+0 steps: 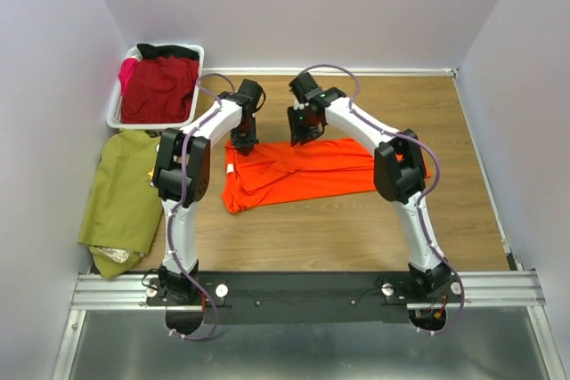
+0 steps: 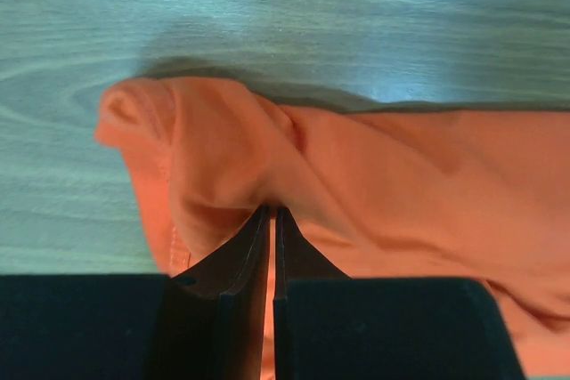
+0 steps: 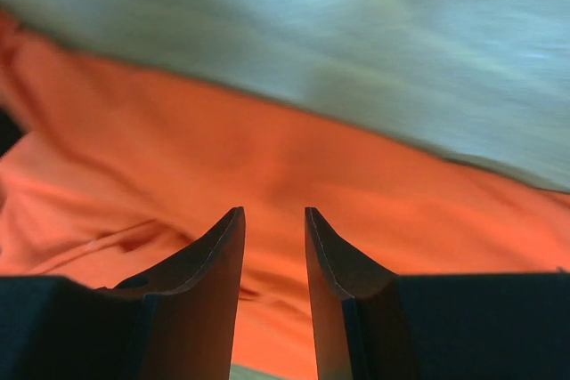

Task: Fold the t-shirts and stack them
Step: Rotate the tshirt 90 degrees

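Orange t-shirt (image 1: pixel 303 171) lies mostly spread out and a bit rumpled in the middle of the wooden table (image 1: pixel 356 229), running left to right just in front of both arms. One end is bunched up at the left.

The left gripper (image 1: pixel 242 144) is down on the far left corner of it. In the left wrist view its jaws are pinched nearly together, with a thin strip of orange cloth between them, and the fabric (image 2: pixel 401 175) puckers up around the tips (image 2: pixel 272 213). So it has a fold of the shirt.

The right gripper (image 1: pixel 303 131) sits over the far edge of the same shirt, a little right of the other one. Its jaws are partway apart with a clear gap (image 3: pixel 272 213), and nothing is clamped in there. Only the orange cloth (image 3: pixel 267 149) shows below, pretty blurry.

Over in the far left corner a dark red shirt (image 1: pixel 160 86) is heaped in a white slatted basket (image 1: pixel 114 109). An olive green shirt (image 1: pixel 125 189) lies on the table just in front of the basket, along the left wall.
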Motion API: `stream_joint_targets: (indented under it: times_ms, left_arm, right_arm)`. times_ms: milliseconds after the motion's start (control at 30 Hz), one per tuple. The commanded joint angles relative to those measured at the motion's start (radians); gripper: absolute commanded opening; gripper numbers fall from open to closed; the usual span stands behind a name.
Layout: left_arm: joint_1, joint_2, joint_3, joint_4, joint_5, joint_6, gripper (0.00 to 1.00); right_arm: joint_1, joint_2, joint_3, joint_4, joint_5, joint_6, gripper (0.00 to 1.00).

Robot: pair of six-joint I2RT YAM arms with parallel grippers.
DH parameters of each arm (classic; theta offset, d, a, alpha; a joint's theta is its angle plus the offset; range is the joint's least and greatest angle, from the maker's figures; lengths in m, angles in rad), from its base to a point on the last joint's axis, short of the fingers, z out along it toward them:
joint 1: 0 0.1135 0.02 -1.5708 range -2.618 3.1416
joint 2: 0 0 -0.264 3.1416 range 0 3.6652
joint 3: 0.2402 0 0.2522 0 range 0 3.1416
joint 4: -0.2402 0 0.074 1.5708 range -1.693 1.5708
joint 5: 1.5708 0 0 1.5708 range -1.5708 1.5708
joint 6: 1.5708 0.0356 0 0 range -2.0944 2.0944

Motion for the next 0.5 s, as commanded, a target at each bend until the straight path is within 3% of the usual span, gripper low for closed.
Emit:
stream_joint_targets:
  times_ms: [0, 467]
  left_arm:
    - [0.0, 0.064, -0.009, 0.012, -0.008, -0.015, 0.16]
    - [0.033, 0.104, -0.028, 0.033, 0.058, -0.032, 0.15]
  right_arm:
    - [0.051, 0.042, 0.056, -0.006, -0.071, -0.038, 0.41]
    - [0.178, 0.117, 0.081, -0.006, -0.078, -0.058, 0.41]
